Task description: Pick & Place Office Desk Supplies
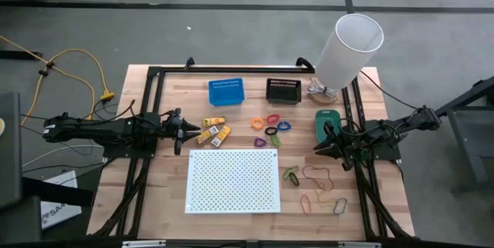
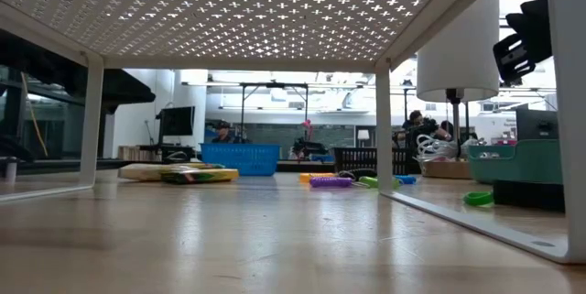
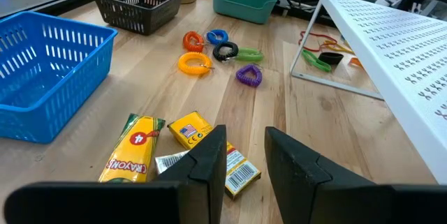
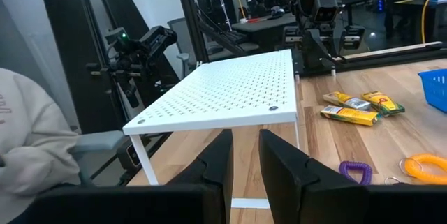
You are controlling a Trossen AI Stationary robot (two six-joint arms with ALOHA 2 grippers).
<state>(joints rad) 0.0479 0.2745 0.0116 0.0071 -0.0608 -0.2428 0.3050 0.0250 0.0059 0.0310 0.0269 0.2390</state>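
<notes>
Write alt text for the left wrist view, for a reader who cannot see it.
The left gripper hangs with its fingers slightly apart and empty just above yellow crayon packets on a wooden table. Beyond lie coloured plastic loops, with a blue bin, a black bin and a green bin behind. A white perforated board stands alongside.

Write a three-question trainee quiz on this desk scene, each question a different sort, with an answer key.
1. True or false: the blue bin holds the crayon packets.
2. Which lies nearest the left gripper? A) crayon packets B) rubber bands C) black bin
3. Fill in: the white perforated board stands on thin ____.

Key: 1 false, the packets lie on the table beside the bin. 2 A. 3 legs.
</notes>
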